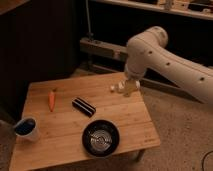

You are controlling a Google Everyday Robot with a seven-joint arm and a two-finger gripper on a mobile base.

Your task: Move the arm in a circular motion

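Camera view: the arm (167,56) holds its gripper (123,88), grip unclear, over the table (127,122) edge.

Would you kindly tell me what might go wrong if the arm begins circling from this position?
1. The gripper sits low over the far edge of the table; a circle that dips could scrape the wood.
2. A wide sweep might reach the black block or the carrot and knock them.
3. The arm bends close to the metal rail behind it, so its elbow may bump that.
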